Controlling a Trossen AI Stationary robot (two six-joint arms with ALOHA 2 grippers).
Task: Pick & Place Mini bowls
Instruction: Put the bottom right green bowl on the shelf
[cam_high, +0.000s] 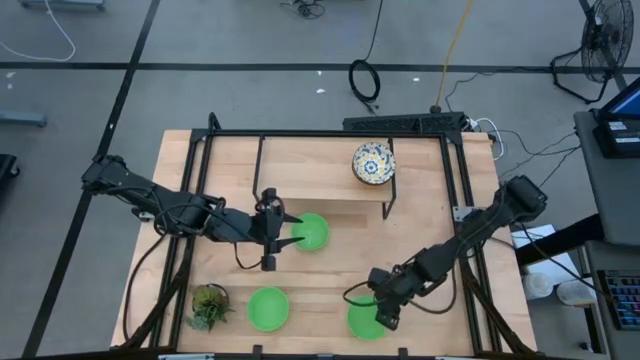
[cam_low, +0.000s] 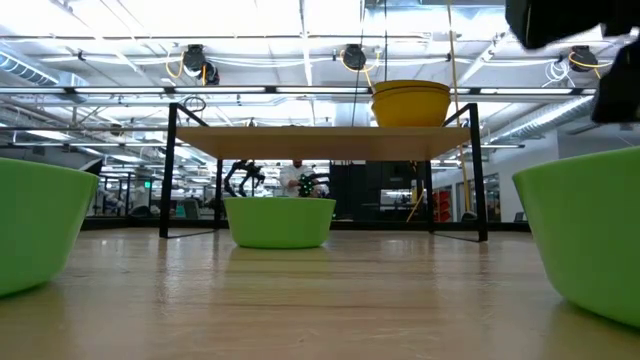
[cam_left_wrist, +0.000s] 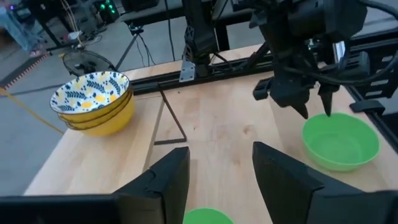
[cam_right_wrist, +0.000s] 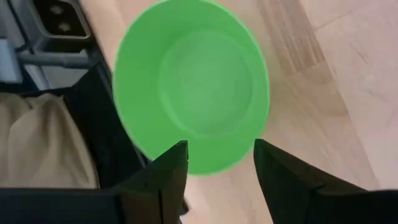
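Under the right gripper (cam_right_wrist: 214, 162), upright green bowl (cam_right_wrist: 193, 81).

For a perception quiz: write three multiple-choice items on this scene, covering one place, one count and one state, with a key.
1. Where is the stack of yellow floral-patterned round bowls?
A. on the raised wooden shelf
B. beside the plant
C. on the floor

2. How many plain bright green round bowls are on the table?
A. one
B. three
C. five

3. What is the right claw doing?
A. gripping a yellow bowl
B. open at a green bowl's rim
C. shut, empty

Key: A, the low view shows the stack up on the shelf; B, the high view shows three; C is wrong, B, its fingers stand apart at the rim of the green bowl.
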